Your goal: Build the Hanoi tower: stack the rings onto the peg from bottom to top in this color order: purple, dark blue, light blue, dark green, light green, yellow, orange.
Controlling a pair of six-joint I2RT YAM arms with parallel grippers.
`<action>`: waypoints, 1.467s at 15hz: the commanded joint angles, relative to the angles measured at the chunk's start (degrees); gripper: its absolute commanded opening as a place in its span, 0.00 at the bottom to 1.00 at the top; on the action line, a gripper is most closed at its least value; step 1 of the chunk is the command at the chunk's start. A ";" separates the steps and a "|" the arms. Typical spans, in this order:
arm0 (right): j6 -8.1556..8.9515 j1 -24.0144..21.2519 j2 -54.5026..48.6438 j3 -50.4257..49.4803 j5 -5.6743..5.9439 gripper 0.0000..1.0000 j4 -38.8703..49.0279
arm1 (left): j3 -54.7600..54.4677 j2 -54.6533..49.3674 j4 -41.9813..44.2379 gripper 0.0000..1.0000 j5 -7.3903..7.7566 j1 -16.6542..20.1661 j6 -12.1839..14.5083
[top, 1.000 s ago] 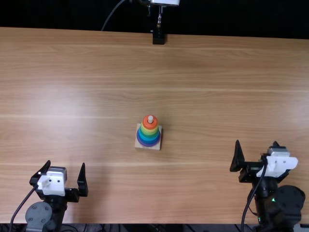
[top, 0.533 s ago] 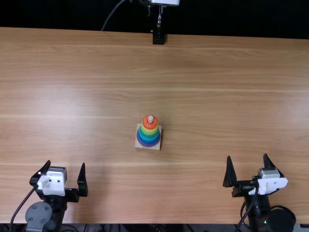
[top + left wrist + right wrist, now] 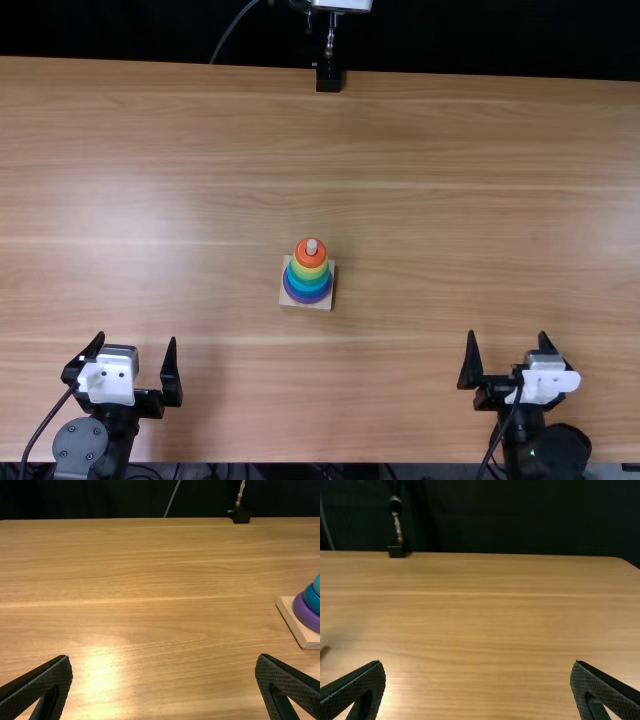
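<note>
So, the biggest thing here is the light brown wooden tabletop (image 3: 200, 150), taking up most of the top view. Next up are the two grippers: the left gripper (image 3: 137, 338) is at lower left and the right gripper (image 3: 507, 334) is at lower right, both with their fingers spread well apart. The ring tower stands upright near the middle of the frame, on its square wooden base (image 3: 288, 302). Widest ring is the purple one (image 3: 299, 299) at the bottom, then the blue rings (image 3: 309, 289), green rings (image 3: 310, 281), yellow ring (image 3: 312, 272) and orange ring (image 3: 304, 259), all stacked on the peg. Tiniest bit is the pale peg tip (image 3: 312, 246) poking out on top.
</note>
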 commanded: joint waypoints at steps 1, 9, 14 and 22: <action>-0.13 0.20 -0.71 -1.62 2.80 1.00 -0.96 | -5.96 -0.89 -4.58 1.00 0.43 0.42 0.89; -0.24 -0.06 -0.71 -3.20 2.69 1.00 -8.35 | -5.96 -0.89 -4.58 1.00 0.43 0.42 0.89; -0.24 -0.06 -0.71 -3.20 2.59 1.00 -8.35 | -5.96 -0.89 -4.58 1.00 0.43 0.42 0.89; -0.24 -0.06 -0.71 -3.20 2.59 1.00 -8.35 | -5.96 -0.89 -4.58 1.00 0.43 0.42 0.89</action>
